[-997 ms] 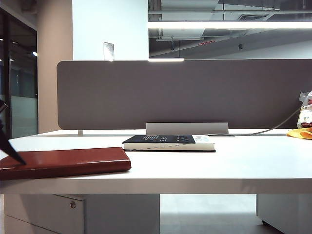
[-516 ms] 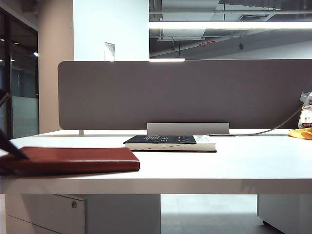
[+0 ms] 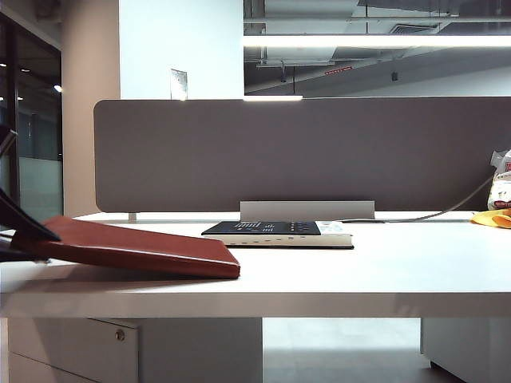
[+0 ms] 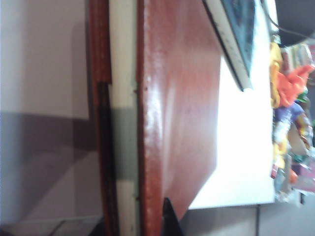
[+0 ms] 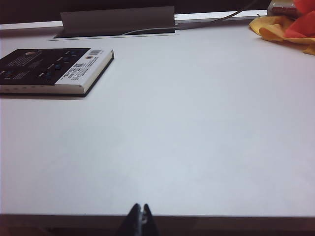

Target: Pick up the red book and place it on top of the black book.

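Observation:
The red book [image 3: 136, 246] lies tilted at the table's left, its left end raised and its right corner resting on the tabletop. My left gripper [image 3: 28, 239] is at the left edge of the exterior view, shut on that raised end. In the left wrist view the red book [image 4: 182, 98] sits edge-on inside the left gripper [image 4: 140, 223], with one dark fingertip [image 4: 170, 221] against its cover. The black book [image 3: 275, 233] lies flat mid-table, apart from the red one, and shows again as the black book [image 5: 49, 69]. My right gripper [image 5: 141, 212] is shut and empty over the near table edge.
A grey partition panel [image 3: 303, 152] runs along the back of the table, with a grey cable box [image 3: 307, 210] at its foot. A yellow and orange cloth [image 3: 491, 217] and a packet [image 3: 501, 187] lie at the far right. A cable [image 3: 447, 211] runs along the back.
The left jaws have closed on the red book's left end. The book slid a little right, then its left end rose, so it now tilts. The right arm has not moved.

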Robot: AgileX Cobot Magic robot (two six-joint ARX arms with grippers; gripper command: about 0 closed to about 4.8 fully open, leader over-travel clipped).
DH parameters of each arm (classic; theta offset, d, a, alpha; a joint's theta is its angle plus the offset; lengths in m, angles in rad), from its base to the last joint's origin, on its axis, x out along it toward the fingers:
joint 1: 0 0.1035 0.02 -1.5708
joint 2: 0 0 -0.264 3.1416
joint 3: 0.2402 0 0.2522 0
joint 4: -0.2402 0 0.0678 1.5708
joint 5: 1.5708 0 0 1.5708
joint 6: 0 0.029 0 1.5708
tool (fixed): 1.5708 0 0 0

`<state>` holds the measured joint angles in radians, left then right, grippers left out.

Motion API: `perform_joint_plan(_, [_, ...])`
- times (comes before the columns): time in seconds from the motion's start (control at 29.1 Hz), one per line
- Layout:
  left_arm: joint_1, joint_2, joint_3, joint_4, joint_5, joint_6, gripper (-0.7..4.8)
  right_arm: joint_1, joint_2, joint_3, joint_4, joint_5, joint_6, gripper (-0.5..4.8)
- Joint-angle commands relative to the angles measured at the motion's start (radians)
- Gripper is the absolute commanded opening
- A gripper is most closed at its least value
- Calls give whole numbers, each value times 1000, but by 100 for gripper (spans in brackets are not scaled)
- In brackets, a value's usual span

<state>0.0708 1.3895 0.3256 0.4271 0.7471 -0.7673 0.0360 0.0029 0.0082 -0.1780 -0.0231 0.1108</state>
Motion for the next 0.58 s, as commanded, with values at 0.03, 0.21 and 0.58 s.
perform_joint_plan(0.03, [-4, 2, -4, 71, 79, -49, -6, 1, 0, -3, 9, -5, 4, 0])
perform_joint_plan(0.21, [-3, 2, -4, 240, 154, -180, -6, 1, 0, -3, 9, -5, 28, 0])
perform_joint_plan(0.58, [-4, 2, -3, 446, 178, -370, -6, 1, 0, -3, 8, -5, 28, 0])
